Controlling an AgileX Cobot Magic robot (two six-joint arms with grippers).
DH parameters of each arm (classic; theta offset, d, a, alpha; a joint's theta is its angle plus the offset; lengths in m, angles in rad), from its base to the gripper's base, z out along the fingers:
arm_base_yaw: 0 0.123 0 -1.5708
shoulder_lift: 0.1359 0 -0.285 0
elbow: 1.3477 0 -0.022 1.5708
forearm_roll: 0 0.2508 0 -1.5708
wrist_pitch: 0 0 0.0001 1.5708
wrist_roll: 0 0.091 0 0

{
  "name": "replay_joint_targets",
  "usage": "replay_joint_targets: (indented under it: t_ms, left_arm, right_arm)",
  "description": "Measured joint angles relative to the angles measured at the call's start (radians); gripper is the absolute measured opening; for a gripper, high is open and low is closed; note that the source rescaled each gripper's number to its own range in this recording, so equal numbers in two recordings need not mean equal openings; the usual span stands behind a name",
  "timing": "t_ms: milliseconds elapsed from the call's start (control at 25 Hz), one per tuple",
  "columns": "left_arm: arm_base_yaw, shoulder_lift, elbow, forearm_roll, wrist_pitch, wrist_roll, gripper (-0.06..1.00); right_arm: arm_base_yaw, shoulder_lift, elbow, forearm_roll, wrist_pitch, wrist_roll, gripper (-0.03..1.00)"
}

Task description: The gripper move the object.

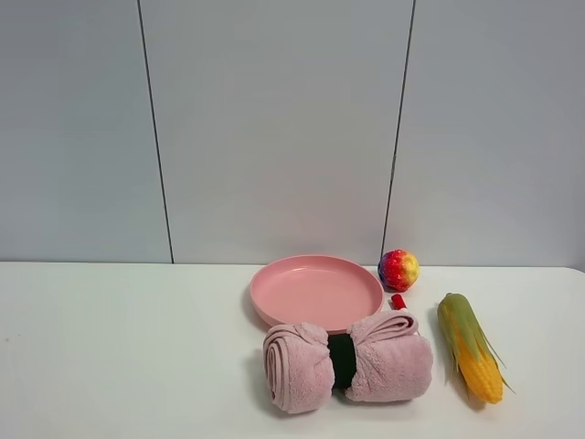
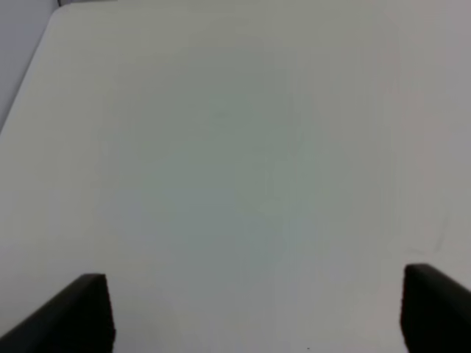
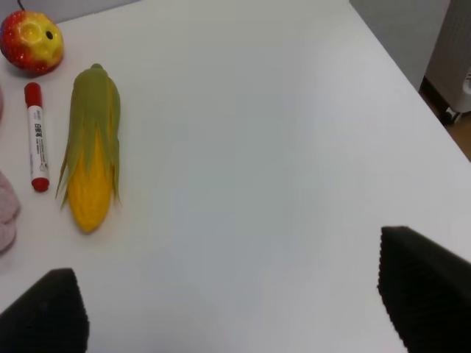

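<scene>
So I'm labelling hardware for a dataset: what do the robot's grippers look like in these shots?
Only fingertips show, in the wrist views. The left gripper has two plain matte black fingers with squared-off ends. The right gripper has black fingers with a finely ridged edge. No arms, cables or markings are visible.

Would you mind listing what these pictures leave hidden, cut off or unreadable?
- Marker pen: in the exterior high view only its red tip shows; the rolled pink towel hides the rest.
- Print on the pen's barrel: right wrist view, too small to read.
- Towel: cut off by the right wrist picture's edge.
- Left claw and right claw: only fingertips show, at each wrist picture's edge; neither arm appears in the exterior high view.
</scene>
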Motion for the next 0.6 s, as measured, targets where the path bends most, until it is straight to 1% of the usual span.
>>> replay_joint_targets:
  t_ms: [600]
  left_arm:
    - [0.000,0.000,0.000,0.000,0.000,0.000,1.00]
  right_arm:
    - [0.000,0.000,0.001,-0.002,-0.003,0.001,0.79]
